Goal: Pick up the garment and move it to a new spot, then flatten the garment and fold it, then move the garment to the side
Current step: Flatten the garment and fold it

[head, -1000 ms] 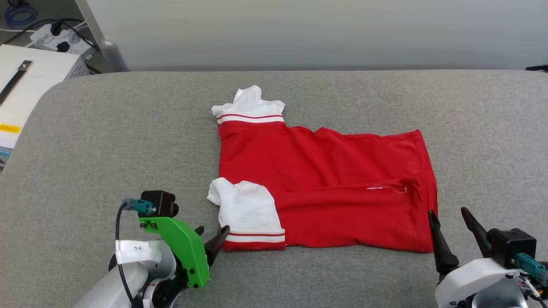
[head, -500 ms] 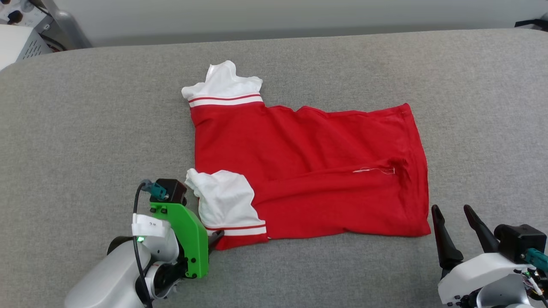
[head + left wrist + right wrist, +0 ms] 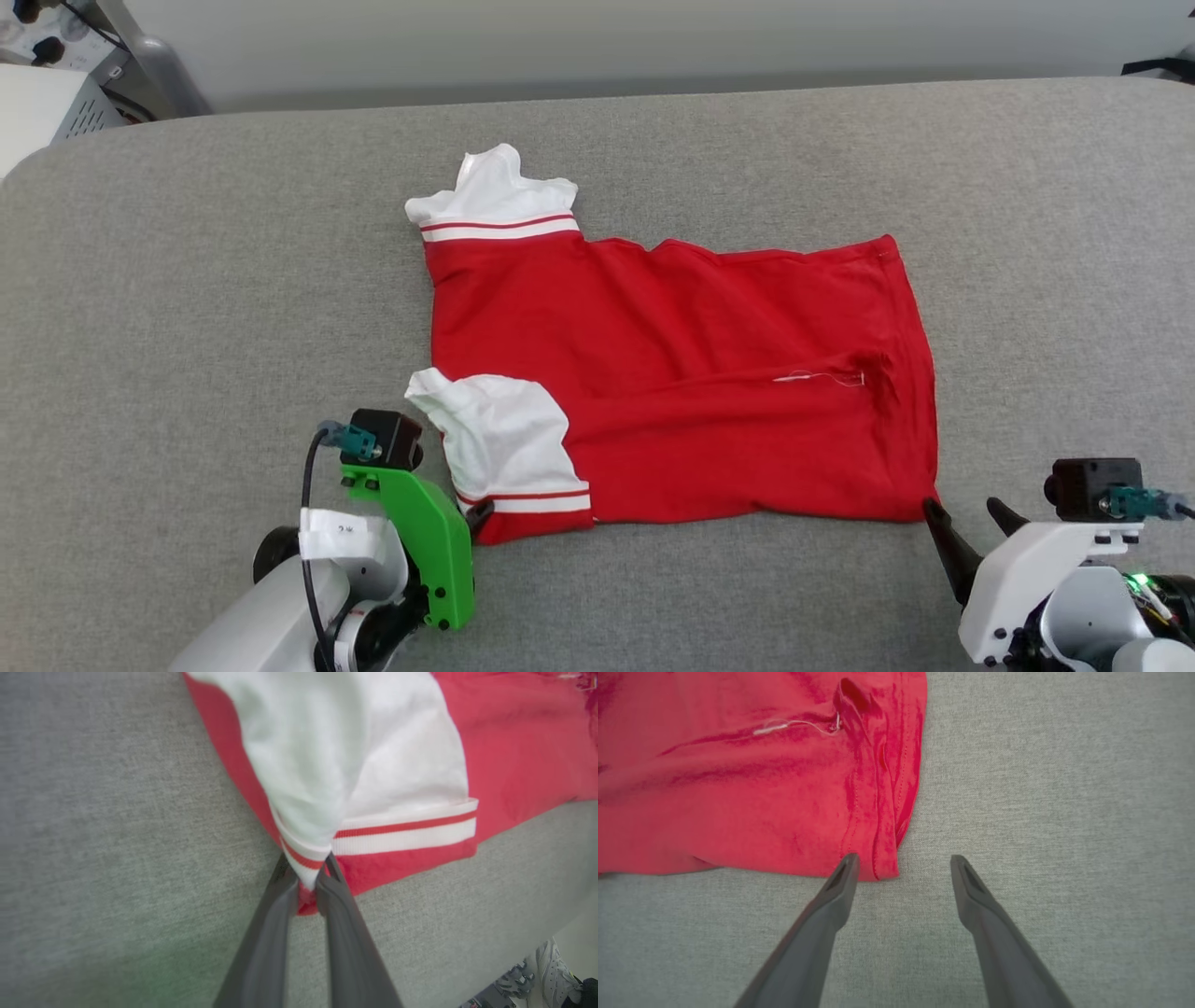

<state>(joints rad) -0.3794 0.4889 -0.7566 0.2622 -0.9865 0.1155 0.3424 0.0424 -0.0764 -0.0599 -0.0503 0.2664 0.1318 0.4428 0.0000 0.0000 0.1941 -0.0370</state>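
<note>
Lying flat around the middle of the grey fabric-covered tabletop [image 3: 187, 308], the garment [image 3: 681, 392] shows mostly plain red cloth, with its long side parallel to the near edge. One white sleeve [image 3: 495, 201] with striped trim points toward the far edge. The other sleeve [image 3: 504, 448] is folded over the red cloth at the corner of the garment nearest the tabletop's near left corner. The left tool [image 3: 306, 870] is pinched narrow on that corner, with the striped trim and a bit of red hem clamped between its fingers. The right tool [image 3: 903, 858] stands wide at the garment's near right corner, holding nothing. One fingertip [image 3: 847, 863] is at the red hem and the other is over bare grey fabric. A loose white thread [image 3: 822, 377] lies on the red cloth near that end.
</note>
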